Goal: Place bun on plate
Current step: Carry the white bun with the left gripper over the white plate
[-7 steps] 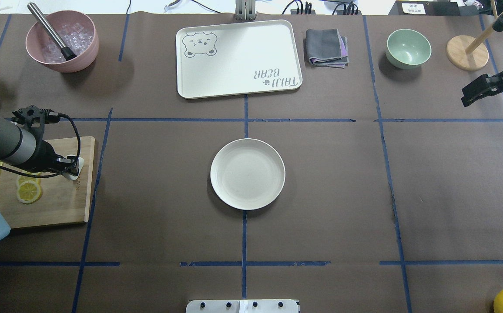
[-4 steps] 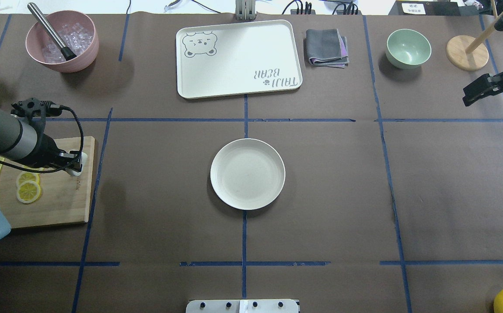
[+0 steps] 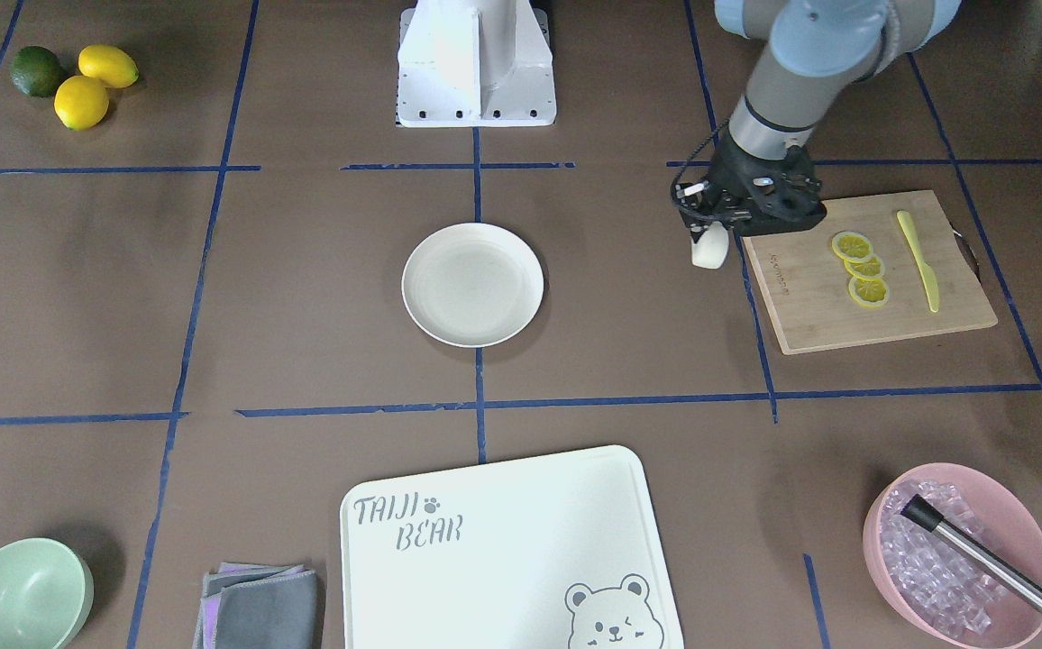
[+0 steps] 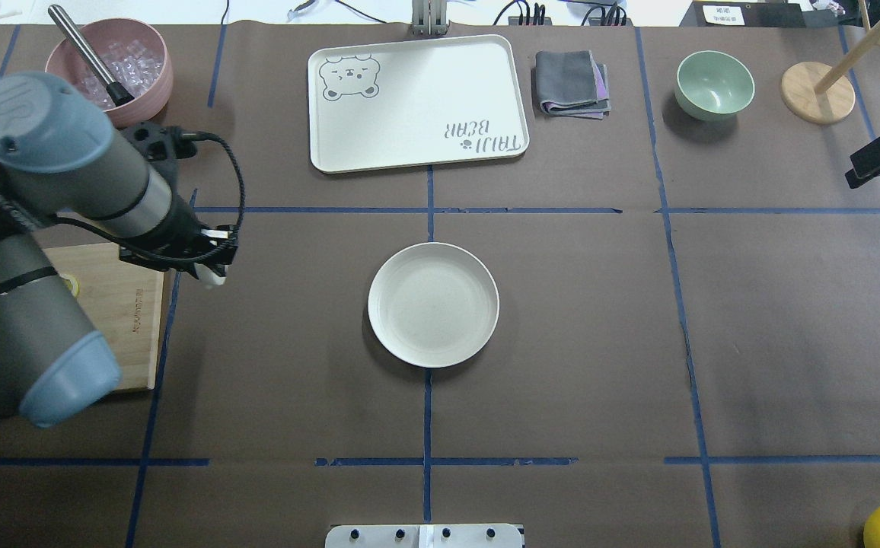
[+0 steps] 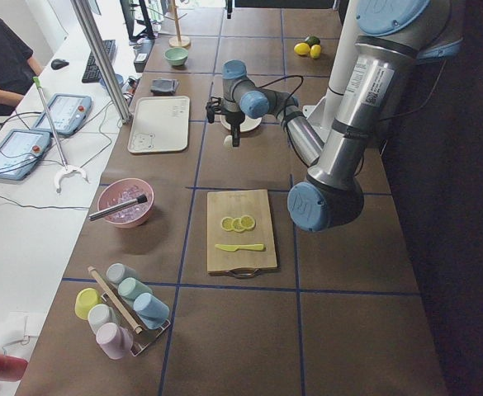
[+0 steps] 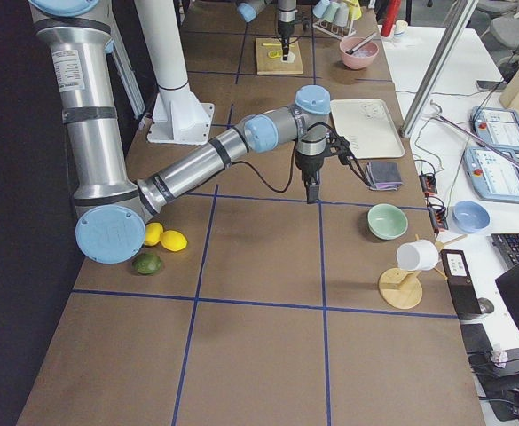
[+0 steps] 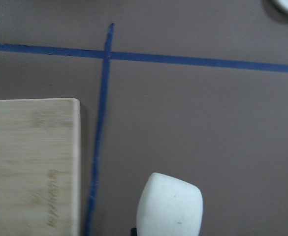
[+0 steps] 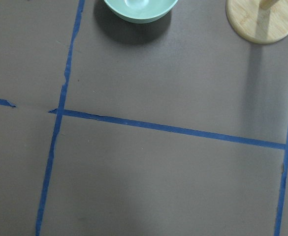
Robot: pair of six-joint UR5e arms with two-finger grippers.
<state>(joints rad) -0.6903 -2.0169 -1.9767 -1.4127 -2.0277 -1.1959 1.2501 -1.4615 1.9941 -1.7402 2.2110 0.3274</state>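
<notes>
The left claw [image 3: 707,229] pinches the bun [image 3: 709,250], which juts below its tips.

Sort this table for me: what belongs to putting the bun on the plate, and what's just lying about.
For the job: bun, held in the left gripper; plate.

Lying about: cutting board, lemon slices, yellow knife, bear-print tray, mint-green bowl, pink ice bowl, folded cloth, whole lemons.
</notes>
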